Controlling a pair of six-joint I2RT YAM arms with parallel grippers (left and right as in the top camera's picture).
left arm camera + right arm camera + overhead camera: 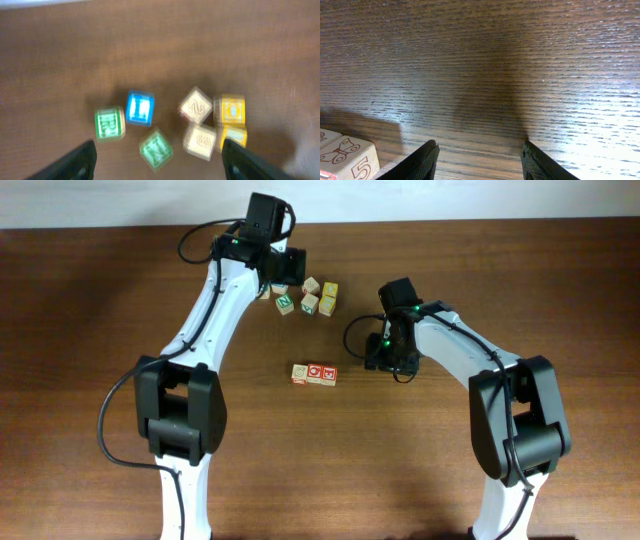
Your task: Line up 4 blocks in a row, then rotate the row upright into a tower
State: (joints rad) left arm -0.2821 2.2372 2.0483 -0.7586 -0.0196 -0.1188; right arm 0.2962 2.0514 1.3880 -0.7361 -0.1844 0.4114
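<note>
Three red-printed blocks (314, 374) lie in a row at the table's middle. My right gripper (374, 360) stands open just to their right, close to the wood, with nothing between its fingers (427, 156). In the right wrist view, one red-printed block (347, 157) with a butterfly and a "5" shows at the lower left. The green "N" block (285, 302) (156, 148) sits turned cornerwise on the table in the back cluster. My left gripper (284, 275) (157, 145) hovers over it, open wide and holding nothing. That view is blurred.
Around the green "N" block stand a green "R" cube (110, 123), a blue cube (139, 107), two pale cubes (196, 105) (200, 141) and two yellow cubes (230, 110) (233, 135). The table's far edge (420, 222) runs close behind this cluster.
</note>
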